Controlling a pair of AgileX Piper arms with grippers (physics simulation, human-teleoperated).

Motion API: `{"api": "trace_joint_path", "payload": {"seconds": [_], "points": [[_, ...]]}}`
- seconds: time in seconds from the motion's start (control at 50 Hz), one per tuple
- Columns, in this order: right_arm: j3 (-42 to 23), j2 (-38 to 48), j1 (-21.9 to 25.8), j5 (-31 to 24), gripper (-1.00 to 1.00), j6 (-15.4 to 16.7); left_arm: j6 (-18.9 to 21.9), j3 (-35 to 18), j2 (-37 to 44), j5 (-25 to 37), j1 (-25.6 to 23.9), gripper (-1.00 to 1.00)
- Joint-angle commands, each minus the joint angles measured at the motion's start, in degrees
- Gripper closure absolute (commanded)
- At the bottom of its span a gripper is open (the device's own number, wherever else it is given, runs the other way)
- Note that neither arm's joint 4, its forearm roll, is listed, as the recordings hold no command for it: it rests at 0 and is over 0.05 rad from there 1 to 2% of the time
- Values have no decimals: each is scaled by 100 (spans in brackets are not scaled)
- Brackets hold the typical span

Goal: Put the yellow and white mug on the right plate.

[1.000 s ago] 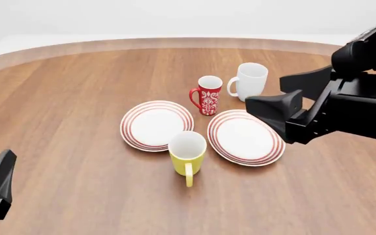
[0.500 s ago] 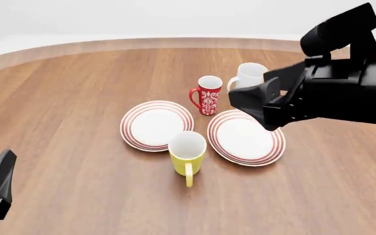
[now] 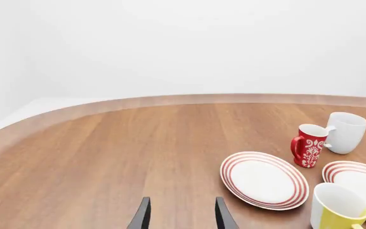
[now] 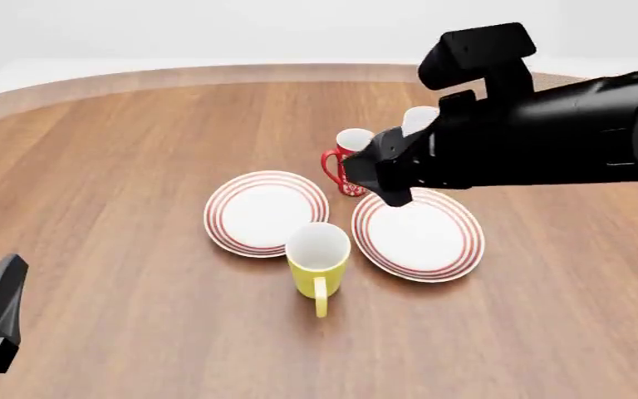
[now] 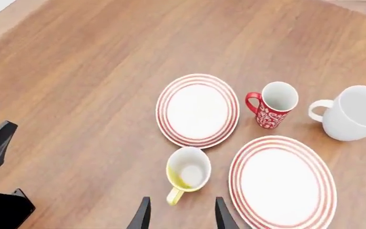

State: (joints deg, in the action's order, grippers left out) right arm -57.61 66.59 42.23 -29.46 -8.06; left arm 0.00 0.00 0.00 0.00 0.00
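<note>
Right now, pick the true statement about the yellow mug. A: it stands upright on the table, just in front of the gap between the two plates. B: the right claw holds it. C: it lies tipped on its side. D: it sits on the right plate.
A: the yellow mug stands upright on the table, in front of both plates, and the right plate is bare.

The front camera looks forward and down at the bench (image 4: 120,166) from the arms' side. The left wrist camera sits low and looks across it. The right wrist camera looks down from high up. All three see both plates.
</note>
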Motion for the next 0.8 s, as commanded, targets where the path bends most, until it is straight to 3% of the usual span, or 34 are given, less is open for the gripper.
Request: {"api": "trace_joint_path", "payload": {"seconds": [0.02,0.48,0.8], "points": [[-30,510,180,131,-100,-386,0,0,0,0,0,-100],[619,829,273,932,-100,-1011,0,0,0,0,0,-100],[807,1211,627,1348,-100,-1358,0,0,0,0,0,-100]]}}
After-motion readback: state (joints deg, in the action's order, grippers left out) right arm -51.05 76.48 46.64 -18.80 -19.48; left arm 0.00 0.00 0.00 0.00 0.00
